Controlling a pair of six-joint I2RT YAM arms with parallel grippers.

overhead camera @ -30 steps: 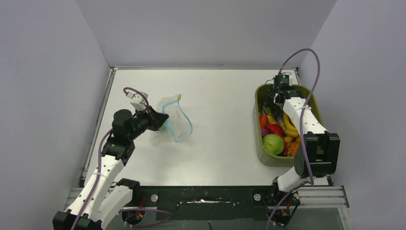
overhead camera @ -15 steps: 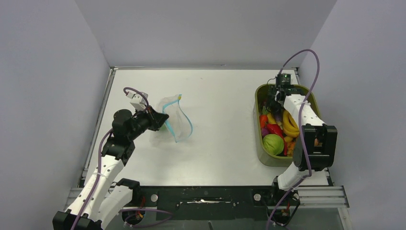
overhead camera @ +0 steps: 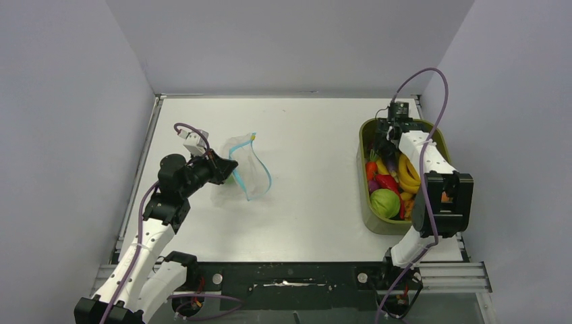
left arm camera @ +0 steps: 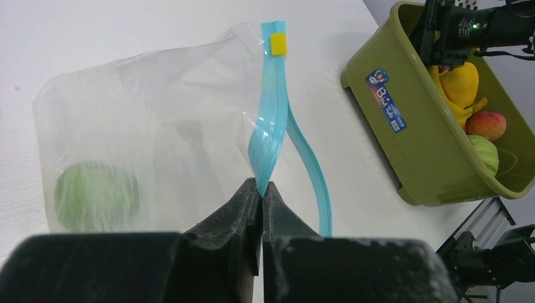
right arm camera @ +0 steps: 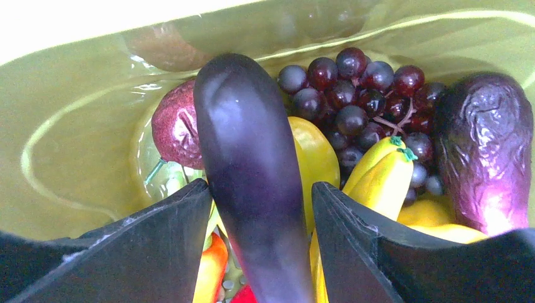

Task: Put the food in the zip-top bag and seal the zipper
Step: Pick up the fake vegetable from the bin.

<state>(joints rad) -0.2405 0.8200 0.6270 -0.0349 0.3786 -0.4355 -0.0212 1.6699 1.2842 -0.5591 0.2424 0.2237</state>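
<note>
Left tool (left arm camera: 260,189): pressed together, pinching the zipper (left arm camera: 272,120) of the zip-top bag (left arm camera: 158,113) on the surface (overhead camera: 310,148); lime (left arm camera: 96,194) inside.
Right tool (right arm camera: 258,186): spread astride an eggplant (right arm camera: 246,126) in the bin (right arm camera: 76,126); contact unclear; grapes (right arm camera: 359,95), bananas (right arm camera: 378,177) crowd alongside.

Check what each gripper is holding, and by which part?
Left gripper pinches the zip-top bag by its zipper strip. Right gripper straddles the middle of a dark eggplant in the bin; a grip cannot be told.
</note>
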